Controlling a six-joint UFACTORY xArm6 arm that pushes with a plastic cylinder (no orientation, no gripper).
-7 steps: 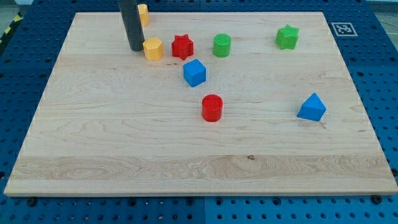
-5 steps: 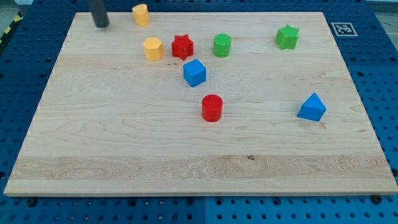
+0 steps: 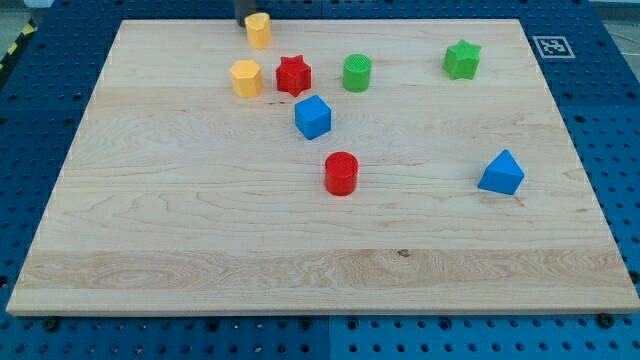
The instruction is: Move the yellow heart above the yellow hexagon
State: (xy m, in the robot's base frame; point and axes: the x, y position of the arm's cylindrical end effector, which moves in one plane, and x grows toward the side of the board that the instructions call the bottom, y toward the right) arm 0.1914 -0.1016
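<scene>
The yellow heart [image 3: 259, 29] lies near the board's top edge, just up and right of the yellow hexagon [image 3: 245, 77]. My tip [image 3: 243, 22] shows as a dark stub at the view's top, touching the heart's left side. Most of the rod is cut off by the frame edge.
A red star [image 3: 293, 75] sits right of the hexagon, then a green cylinder [image 3: 356, 72] and a green star [image 3: 461, 59]. A blue cube [image 3: 312, 116], a red cylinder [image 3: 341, 172] and a blue triangular block [image 3: 501, 173] lie lower on the wooden board [image 3: 180, 220].
My tip went from beside the hexagon to the board's top left, then right along the top edge. The yellow heart has slid right, from left of the hexagon's column to just right of it.
</scene>
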